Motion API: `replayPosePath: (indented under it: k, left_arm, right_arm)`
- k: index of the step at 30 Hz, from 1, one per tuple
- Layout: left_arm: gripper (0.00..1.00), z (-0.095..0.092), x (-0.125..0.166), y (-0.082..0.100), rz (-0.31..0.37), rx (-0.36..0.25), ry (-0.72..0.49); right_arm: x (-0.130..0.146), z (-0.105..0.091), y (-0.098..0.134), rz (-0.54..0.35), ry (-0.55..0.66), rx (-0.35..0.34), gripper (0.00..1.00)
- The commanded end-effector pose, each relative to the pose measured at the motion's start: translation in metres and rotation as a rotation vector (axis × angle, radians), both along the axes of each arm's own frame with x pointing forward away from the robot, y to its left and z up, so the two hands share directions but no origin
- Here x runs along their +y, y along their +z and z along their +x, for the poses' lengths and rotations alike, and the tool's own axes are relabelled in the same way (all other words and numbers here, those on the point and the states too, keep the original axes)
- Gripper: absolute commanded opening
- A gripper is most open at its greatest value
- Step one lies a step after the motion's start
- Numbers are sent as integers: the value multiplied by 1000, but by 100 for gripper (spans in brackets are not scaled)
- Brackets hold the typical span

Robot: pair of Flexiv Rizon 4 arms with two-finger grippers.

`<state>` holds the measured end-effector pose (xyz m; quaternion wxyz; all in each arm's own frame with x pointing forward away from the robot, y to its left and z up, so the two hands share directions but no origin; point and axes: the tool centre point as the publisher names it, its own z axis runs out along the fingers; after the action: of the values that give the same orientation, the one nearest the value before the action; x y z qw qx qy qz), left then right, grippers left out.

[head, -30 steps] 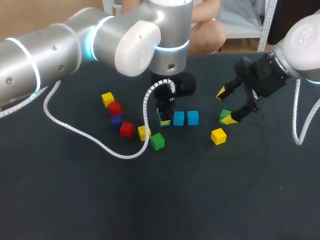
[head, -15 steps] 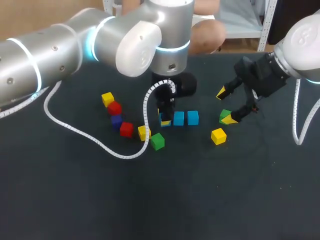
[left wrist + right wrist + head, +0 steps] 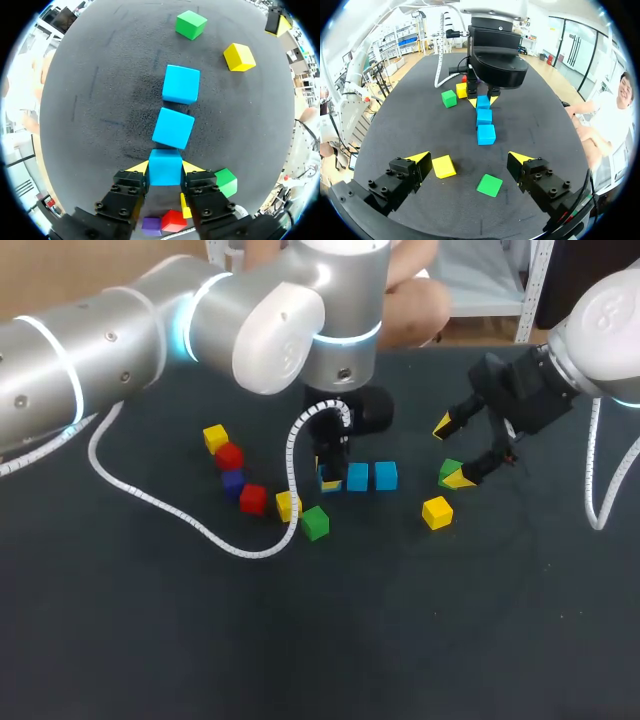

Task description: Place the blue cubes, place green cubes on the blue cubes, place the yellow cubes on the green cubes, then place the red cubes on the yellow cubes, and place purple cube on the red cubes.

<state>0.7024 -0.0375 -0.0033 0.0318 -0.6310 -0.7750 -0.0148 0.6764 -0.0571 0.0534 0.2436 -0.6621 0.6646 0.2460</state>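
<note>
Left fingers (image 3: 191,167) are closed on the first blue cube (image 3: 165,167), one yellow tip pressed to each side. That cube sits on the desk (image 3: 100,100). The second blue cube (image 3: 173,128) is directly ahead of it, slightly turned and close against it; cannot tell if they touch. The third blue cube (image 3: 181,84) is just past that, with a thin gap. The three make a row running away from the fingers.

A near green cube (image 3: 226,181) lies just beside the left fingers. In the head view a near yellow cube (image 3: 286,506) is next to it. A loose line then trails off toward the left arm's side: red cube (image 3: 253,499), purple cube (image 3: 233,482), second red cube (image 3: 229,456), far yellow cube (image 3: 215,437). The left arm (image 3: 120,340) comes in from the left and reaches to mid-desk.

Right fingers (image 3: 420,160) are spread wide and grip nothing. The far green cube (image 3: 490,185) lies on the desk under the gap between them, untouched. In the head view one tip partly covers it. The right-side yellow cube (image 3: 443,166) is on the desk just beside one finger, not touching. The blue row is well ahead of the right fingers. The right arm (image 3: 600,330) enters from the right. Every cube sits singly on the desk.
</note>
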Motion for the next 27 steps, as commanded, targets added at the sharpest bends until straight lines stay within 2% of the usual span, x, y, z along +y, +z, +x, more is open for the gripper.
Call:
replayPosePath:
  k: [1, 27]
  left_arm:
    - [0, 0, 1, -1, -5, 2, -2]
    - [0, 0, 1, 2, -11, -24, -41]
  right_arm:
    - [0, 0, 0, 1, 0, -1, 100]
    - [0, 0, 0, 1, 0, -1, 100]
